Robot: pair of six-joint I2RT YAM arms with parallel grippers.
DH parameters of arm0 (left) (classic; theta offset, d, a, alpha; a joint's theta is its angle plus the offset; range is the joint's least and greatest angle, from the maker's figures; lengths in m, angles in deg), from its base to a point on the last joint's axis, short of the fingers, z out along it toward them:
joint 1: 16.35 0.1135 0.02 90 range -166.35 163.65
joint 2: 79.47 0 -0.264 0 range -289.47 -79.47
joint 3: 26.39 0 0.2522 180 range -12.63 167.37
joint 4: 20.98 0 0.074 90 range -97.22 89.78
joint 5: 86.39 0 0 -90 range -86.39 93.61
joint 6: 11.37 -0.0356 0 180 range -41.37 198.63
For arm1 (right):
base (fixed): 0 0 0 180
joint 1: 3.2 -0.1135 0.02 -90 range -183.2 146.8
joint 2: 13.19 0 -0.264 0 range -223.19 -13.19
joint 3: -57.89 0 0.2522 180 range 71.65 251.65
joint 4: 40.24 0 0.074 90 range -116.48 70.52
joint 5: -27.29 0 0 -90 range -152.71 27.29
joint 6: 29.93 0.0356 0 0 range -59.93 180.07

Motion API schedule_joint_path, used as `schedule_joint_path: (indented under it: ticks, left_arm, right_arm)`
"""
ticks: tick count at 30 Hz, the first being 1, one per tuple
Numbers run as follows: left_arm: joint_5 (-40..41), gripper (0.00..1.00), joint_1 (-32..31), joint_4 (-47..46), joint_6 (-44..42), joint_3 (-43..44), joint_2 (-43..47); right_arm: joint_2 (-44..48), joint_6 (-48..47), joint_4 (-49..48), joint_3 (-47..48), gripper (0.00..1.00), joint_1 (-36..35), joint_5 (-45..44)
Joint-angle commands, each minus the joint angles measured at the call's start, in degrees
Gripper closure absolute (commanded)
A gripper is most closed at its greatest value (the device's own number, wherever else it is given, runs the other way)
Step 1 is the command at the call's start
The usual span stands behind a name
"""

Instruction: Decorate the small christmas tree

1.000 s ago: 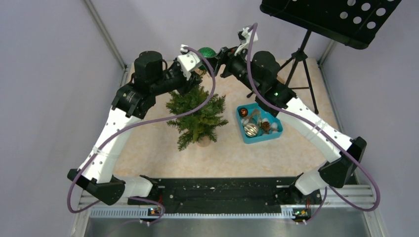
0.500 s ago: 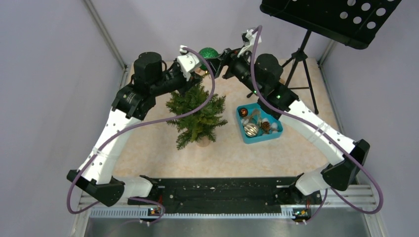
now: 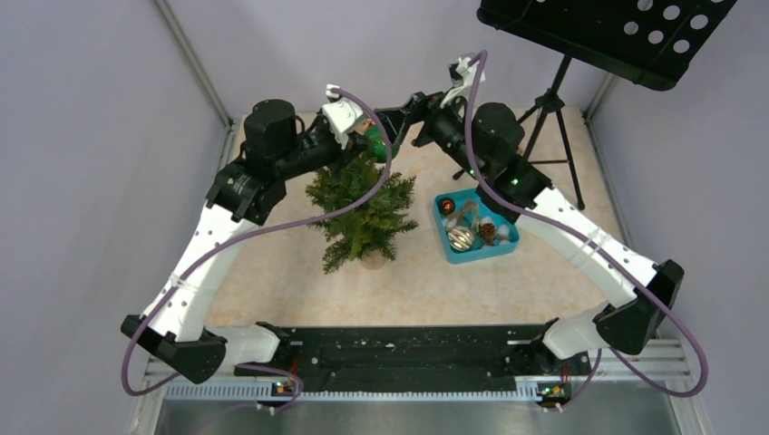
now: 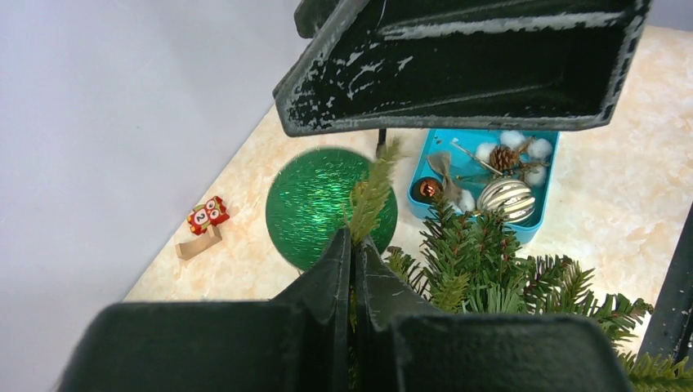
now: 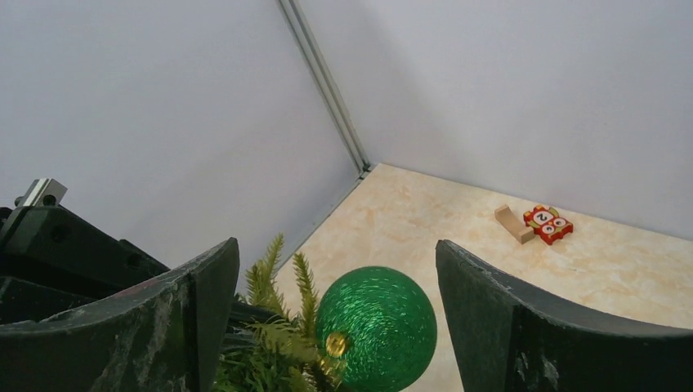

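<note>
The left claw (image 4: pixel 353 238) is clenched on the top sprig of the tree (image 3: pixel 363 213), which stands mid-surface (image 3: pixel 272 263). A green ball (image 5: pixel 376 327) rests against that sprig, between the wide-spread, released fingers of the right claw (image 5: pixel 335 245), touching neither. A teal tray (image 3: pixel 442 228) of ornaments lies just right of the tree.

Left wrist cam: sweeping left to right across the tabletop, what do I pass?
red numbered block → green glitter ball → blue ornament tray. The small christmas tree overlaps ball and tray, so it is left unplaced.

The green ball (image 5: pixel 376 327) looks glittery and rough, the teal tray (image 4: pixel 523 230) smooth plastic, the tabletop (image 5: pixel 458 220) matt and marbled.
</note>
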Motion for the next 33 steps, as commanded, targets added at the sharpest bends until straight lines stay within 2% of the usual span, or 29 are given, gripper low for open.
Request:
schedule_joint_path:
  ticks: [1,4,7,10,12,14,17,20,25,26,28,29,33]
  left_arm:
    - [0.1,1.0,-0.3,0.3,1.7,-1.5,0.5]
    - [0.1,1.0,-0.3,0.1,2.1,-1.7,0.5]
    - [0.4,1.0,-0.3,-0.1,2.3,-2.1,0.6]
    - [0.5,1.0,-0.3,-0.2,2.3,-2.4,0.6]
    - [0.6,1.0,-0.3,-0.4,2.3,-2.5,0.6]
    - [0.7,1.0,-0.3,-0.4,2.3,-2.6,0.6]
    - [0.6,1.0,-0.3,-0.5,2.3,-2.6,0.6]
    - [0.6,1.0,-0.3,-0.6,2.6,-2.6,0.6]
    - [0.6,1.0,-0.3,-0.8,3.5,-2.9,0.9]
    - [0.5,1.0,-0.3,-0.9,3.8,-3.1,1.0]
    - [0.4,1.0,-0.3,-1.1,3.9,-3.3,0.9]
    - [0.4,1.0,-0.3,-1.2,3.9,-3.3,0.9]
    - [0.4,1.0,-0.3,-1.3,4.2,-3.2,0.7]
  right_arm:
    - [3.0,-0.9,-2.7,0.4,0.13,-0.4,-0.3]
    - [3.7,-1.8,-2.6,0.1,0.13,-0.4,0.3]
    - [5.6,-3.4,-2.8,-1.1,0.18,-0.4,2.1]
    - [8.5,-4.9,-2.0,-3.2,0.29,-0.3,2.6]
    - [9.7,-5.6,-1.2,-4.3,0.38,0.4,6.1]
    - [10.2,-6.1,0.3,-5.0,0.41,0.9,8.2]
    - [10.5,-9.8,1.7,-6.5,0.39,1.4,13.9]
    - [11.2,-15.1,3.6,-8.0,0.3,1.7,16.0]
    - [13.9,-17.4,-0.5,-13.5,0.25,3.7,20.0]
    - [13.9,-17.4,-1.1,-13.9,0.28,4.0,20.7]
    - [13.2,-16.6,-1.3,-13.3,0.51,5.0,22.2]
    - [12.7,-16.2,-1.2,-12.8,0.56,5.6,23.0]
    - [11.5,-18.3,-1.2,-11.6,0.57,6.3,27.3]
